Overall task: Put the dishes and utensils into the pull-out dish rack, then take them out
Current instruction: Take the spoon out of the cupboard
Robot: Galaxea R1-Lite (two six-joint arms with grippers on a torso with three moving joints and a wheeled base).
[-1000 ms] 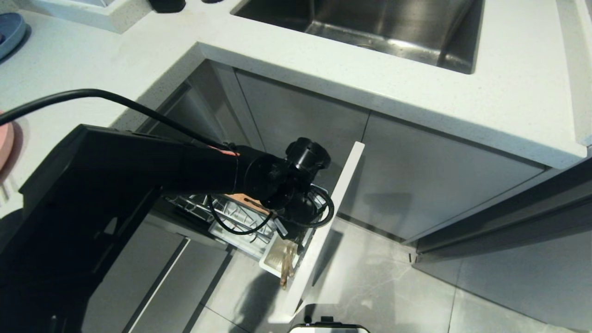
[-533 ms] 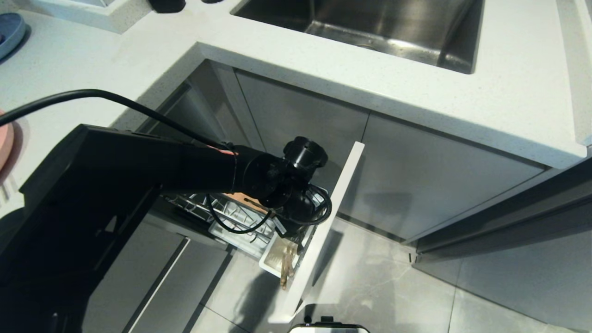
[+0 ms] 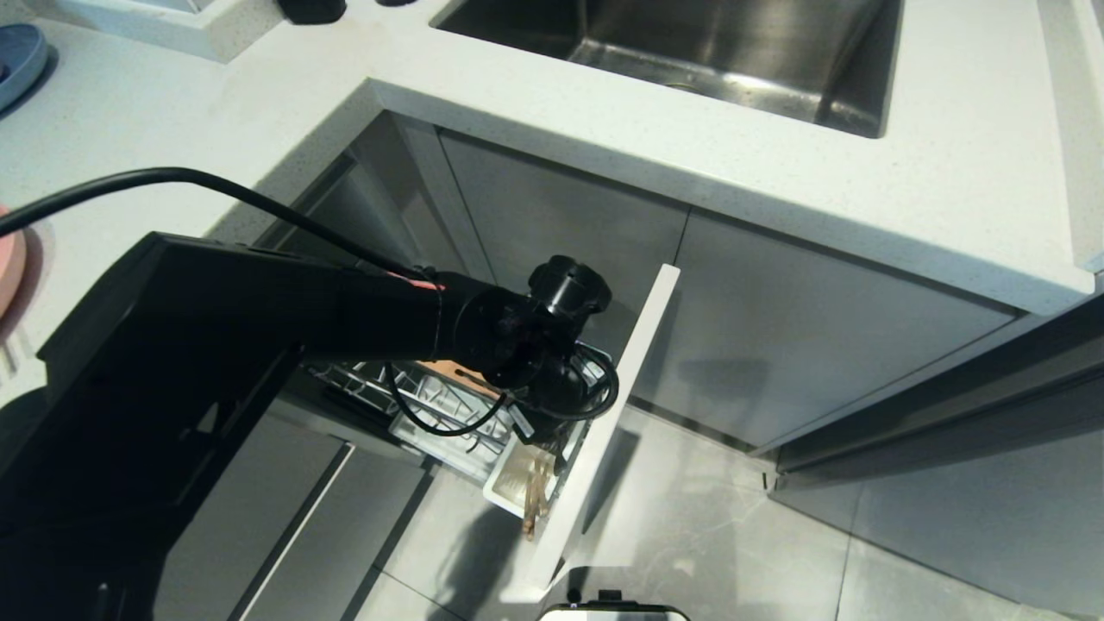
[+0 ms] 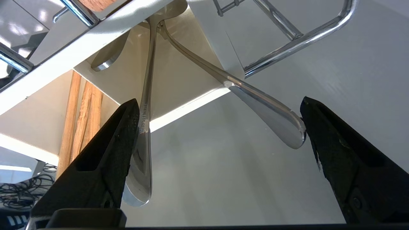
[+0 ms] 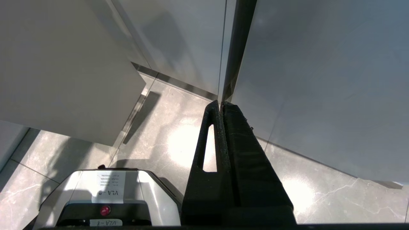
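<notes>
A pale speckled countertop (image 3: 604, 112) is wrapping around an inner corner, with the steel sink (image 3: 690, 43) sunk into its far side and grey floor tiles (image 3: 733, 535) lying open below to the right. At the far left edge, a blue plate (image 3: 21, 56) and a sliver of the pink plate (image 3: 9, 267) are both being cut off by the frame, so little of either is showing. The left arm (image 3: 302, 302) is reaching across from the left, covering most of the pull-out dish rack (image 3: 440, 405); only some chrome wire and a bit of tan wood are peeking out beneath it. The left gripper (image 4: 220, 127) is hanging over the white utensil cup (image 3: 509, 483), with its fingers (image 4: 121, 137) spread wide and holding nothing. In the left wrist view two spoon handles are standing in the cup: one spoon (image 4: 145, 134) is lying against the inner face of one finger, the other spoon (image 4: 268, 115) is ending just beside the opposite fingertip (contact there is hard to judge). The chopsticks (image 4: 81, 118) are standing in the neighbouring compartment, partly hidden behind the finger. The rack's pale cabinet front (image 3: 621, 388) is standing out close on the cup's right, leaving little room on that side. The right gripper (image 5: 222, 108) is hanging low over the floor beside the closed cabinet doors (image 5: 303, 80), its fingers pressed together and empty, with the robot's base (image 5: 105, 198) showing partly below.
</notes>
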